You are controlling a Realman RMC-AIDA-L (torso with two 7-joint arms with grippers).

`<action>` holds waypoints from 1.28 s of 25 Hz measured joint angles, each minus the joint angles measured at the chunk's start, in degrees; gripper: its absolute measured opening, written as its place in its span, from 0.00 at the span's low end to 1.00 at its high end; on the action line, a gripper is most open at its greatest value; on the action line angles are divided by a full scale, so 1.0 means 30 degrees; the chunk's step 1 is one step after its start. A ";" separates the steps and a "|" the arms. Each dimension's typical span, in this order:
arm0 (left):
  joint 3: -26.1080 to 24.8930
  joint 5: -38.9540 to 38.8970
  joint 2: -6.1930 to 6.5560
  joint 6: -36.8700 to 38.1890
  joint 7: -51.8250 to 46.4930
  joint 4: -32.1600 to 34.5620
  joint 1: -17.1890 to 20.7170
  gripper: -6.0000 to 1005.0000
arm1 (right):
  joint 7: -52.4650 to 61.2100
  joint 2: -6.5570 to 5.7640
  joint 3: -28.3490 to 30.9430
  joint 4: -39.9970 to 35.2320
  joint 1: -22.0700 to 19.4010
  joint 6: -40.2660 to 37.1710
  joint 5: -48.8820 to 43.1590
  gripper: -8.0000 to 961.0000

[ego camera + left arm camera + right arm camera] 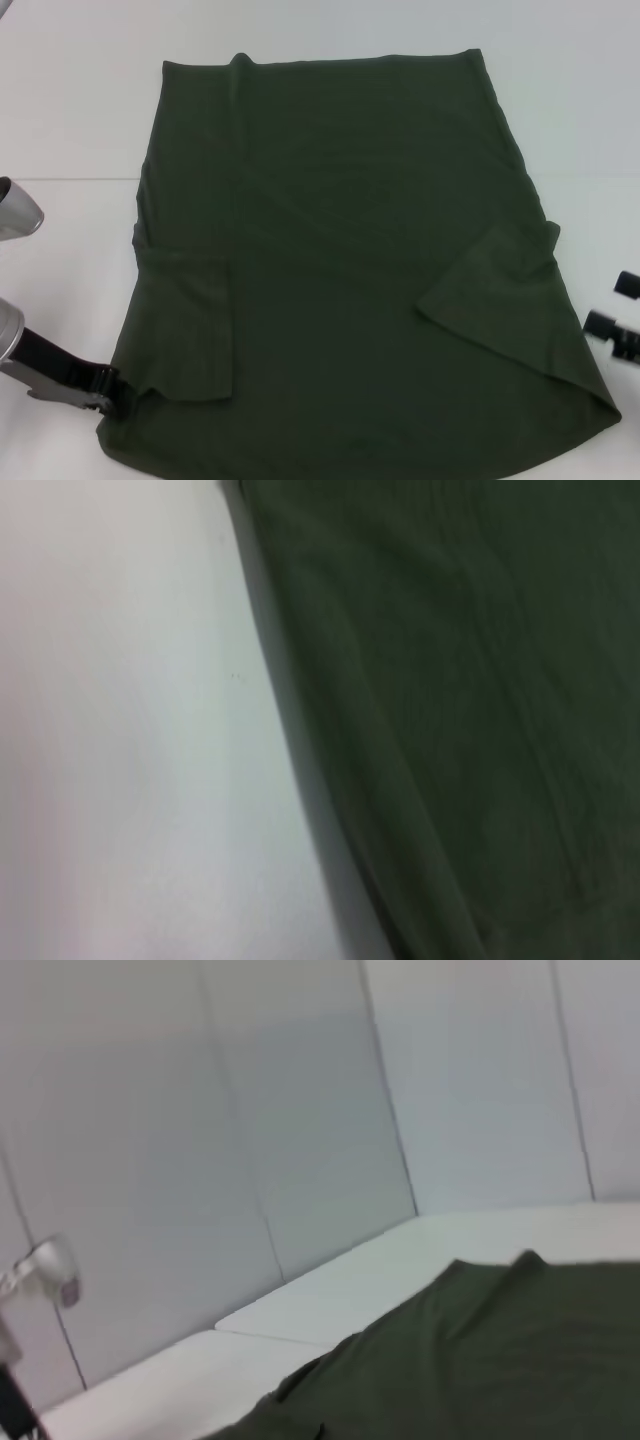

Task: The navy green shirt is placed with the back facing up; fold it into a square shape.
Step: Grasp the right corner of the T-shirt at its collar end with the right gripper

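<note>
Okay, from my remote seat: left gripper (112, 392) sits low at the near left corner of the navy green shirt (340, 260), touching the hem edge; I cannot tell how its jaws stand. Shirt lies flat on the white bench (70, 120), plain side up, both sleeves folded inward over the body, left sleeve flap near that gripper. Right gripper (618, 325) rests just beside the shirt's right edge, apart from the cloth; jaws cannot tell either.
</note>
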 joint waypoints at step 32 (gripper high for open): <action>-0.1083 -0.0409 0.0372 0.0347 0.1012 0.0104 -0.0173 0.04 | 2.3832 -0.2989 -0.3452 -0.3190 0.5941 -0.0259 -1.5573 0.98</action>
